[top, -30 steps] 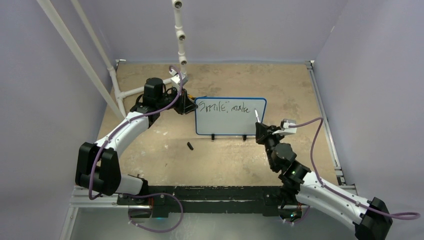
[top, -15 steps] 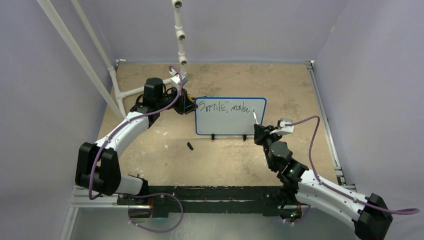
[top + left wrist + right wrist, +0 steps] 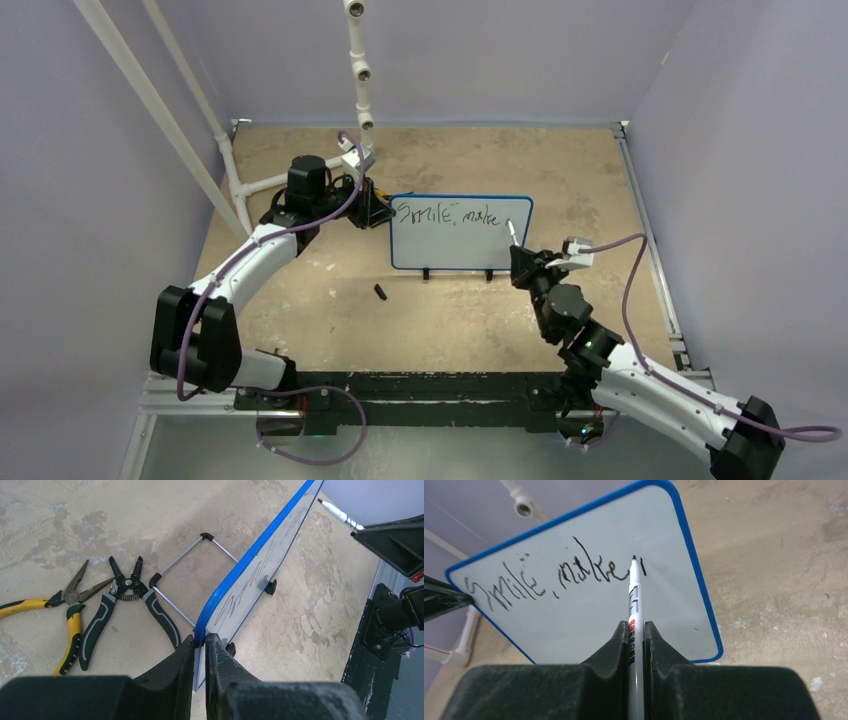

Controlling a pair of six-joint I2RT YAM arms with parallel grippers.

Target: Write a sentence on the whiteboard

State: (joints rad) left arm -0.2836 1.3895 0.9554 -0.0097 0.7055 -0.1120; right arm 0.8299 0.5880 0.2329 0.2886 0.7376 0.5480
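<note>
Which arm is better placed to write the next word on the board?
Right. The right fingers grip the marker, tip by the whiteboard just past "make". The left fingers pinch the board's edge, steadying it.

The top view looks steeply down from high behind the near edge of the tabletop (image 3: 450,320), taking it in to the far corners. The left wrist camera sits close over the left end effector (image 3: 200,640), sighting along the whiteboard (image 3: 255,575) edge-on toward the right edge. The right wrist camera, close over the right end effector (image 3: 636,625), faces along the marker (image 3: 634,595) at the board's written face. All three share the whiteboard.
</note>
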